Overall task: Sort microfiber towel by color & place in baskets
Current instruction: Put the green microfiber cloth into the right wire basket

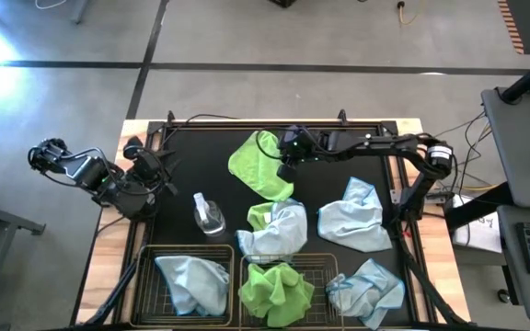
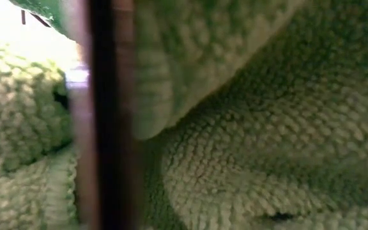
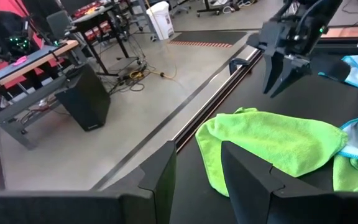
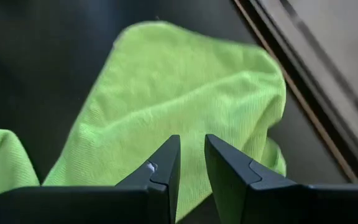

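Note:
A lime green microfiber towel (image 1: 258, 167) (image 4: 166, 81) lies spread on the black table top near its far edge. My right gripper (image 1: 281, 169) (image 4: 191, 140) hangs just above that towel, slanting down. Its fingers stand a narrow gap apart with nothing between them, clear of the cloth in the left wrist view (image 3: 273, 88). At the table's left side my left gripper (image 1: 166, 168) (image 3: 197, 152) is open and empty. Two black wire baskets stand at the near edge. The left basket (image 1: 145, 276) holds a light blue towel (image 1: 193, 281), the middle basket (image 1: 325, 267) a green one (image 1: 277, 292).
A clear spray bottle (image 1: 208, 216) lies left of centre. A light blue towel (image 1: 282, 230) lies over another green one (image 1: 259, 216) mid-table. Two more blue towels (image 1: 354, 219) (image 1: 366, 290) lie at the right. Green cloth (image 2: 248, 128) and a dark bar (image 2: 104, 115) fill the low view.

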Motion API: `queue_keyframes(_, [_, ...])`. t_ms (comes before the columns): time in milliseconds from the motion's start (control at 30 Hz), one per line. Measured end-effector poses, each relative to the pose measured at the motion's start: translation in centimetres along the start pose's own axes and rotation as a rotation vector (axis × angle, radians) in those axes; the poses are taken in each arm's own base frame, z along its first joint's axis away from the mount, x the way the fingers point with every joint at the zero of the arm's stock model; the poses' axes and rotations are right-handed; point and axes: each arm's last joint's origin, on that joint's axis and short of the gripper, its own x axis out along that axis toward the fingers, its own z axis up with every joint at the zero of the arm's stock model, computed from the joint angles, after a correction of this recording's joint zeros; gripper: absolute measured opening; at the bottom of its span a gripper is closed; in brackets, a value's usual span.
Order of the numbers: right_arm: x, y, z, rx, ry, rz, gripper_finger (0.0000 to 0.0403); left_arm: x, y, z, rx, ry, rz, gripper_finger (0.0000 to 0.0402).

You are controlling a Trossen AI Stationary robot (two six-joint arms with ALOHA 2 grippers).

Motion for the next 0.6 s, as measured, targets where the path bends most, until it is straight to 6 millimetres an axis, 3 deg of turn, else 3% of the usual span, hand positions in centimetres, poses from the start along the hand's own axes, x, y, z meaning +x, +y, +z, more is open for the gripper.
queue_keyframes(200, [0.6, -0.1, -1.4, 0.046, 0.045, 0.032, 0.0078, 0.0, 0.0, 0.0, -0.007, 0.001, 0.000, 0.0113])
queue_keyframes(600, [0.8, 0.1, -2.1, -0.033, 0.068, 0.044, 0.0149, 0.0, -0.1, -0.1, -0.029, 0.002, 0.000, 0.0113])
